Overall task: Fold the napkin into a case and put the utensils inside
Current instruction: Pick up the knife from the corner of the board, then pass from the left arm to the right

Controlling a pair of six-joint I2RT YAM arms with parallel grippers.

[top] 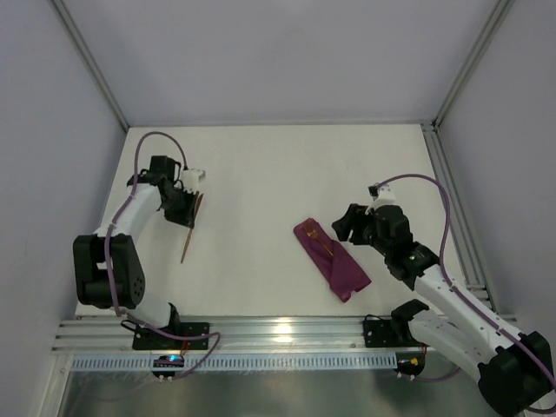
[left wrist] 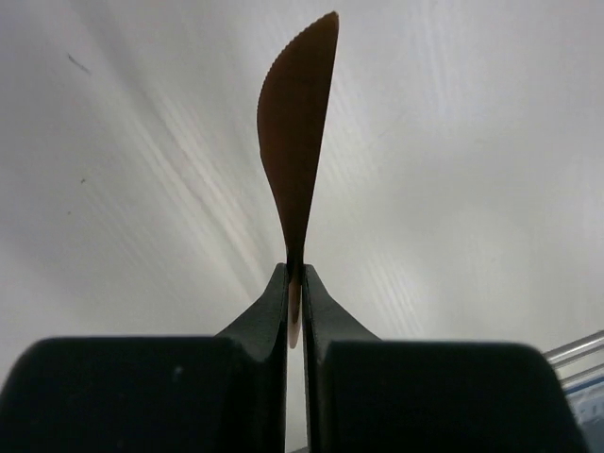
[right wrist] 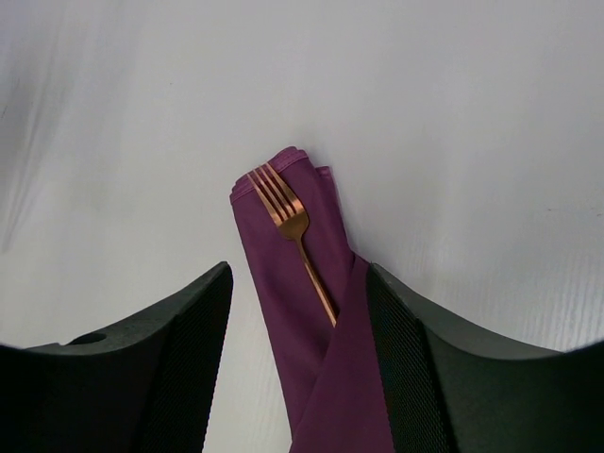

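The napkin is folded into a narrow plum-purple case [top: 333, 261] that lies slanted on the table right of centre. A copper fork [right wrist: 288, 220] is tucked into the case [right wrist: 283, 311], tines out at the open end and handle under a diagonal flap. My right gripper [right wrist: 297, 283] hovers open beside the case, to its right. At the far left, my left gripper [left wrist: 294, 283] is shut on a copper knife [left wrist: 297, 142] whose serrated blade points away from the fingers. In the top view the knife [top: 188, 239] slants down from the left gripper [top: 193, 207] toward the table.
The white table [top: 261, 174] is bounded by grey walls and an aluminium frame post [top: 452, 200] along its right side. A metal rail [top: 278, 334] runs along the near edge between the arm bases.
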